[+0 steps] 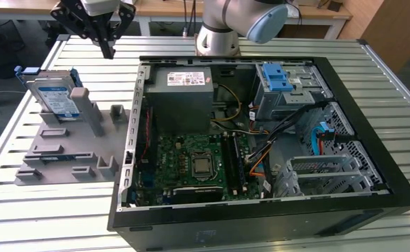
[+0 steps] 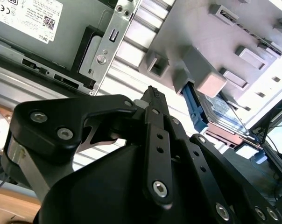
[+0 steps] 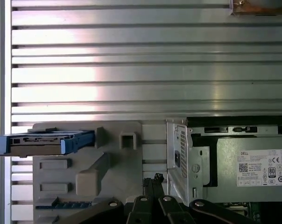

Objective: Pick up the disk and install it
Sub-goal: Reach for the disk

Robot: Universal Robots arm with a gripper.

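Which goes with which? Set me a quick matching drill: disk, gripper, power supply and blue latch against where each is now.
Things:
1. disk
2. gripper
3. power supply
4. blue latch

Places:
A. in the case, on the metal cage
B. propped on the grey holder, outside the case
C. over the table, shut, holding nothing
D. in the case, with a white sticker on top

Pairs: 1-B, 2-C, 3-D, 4-A
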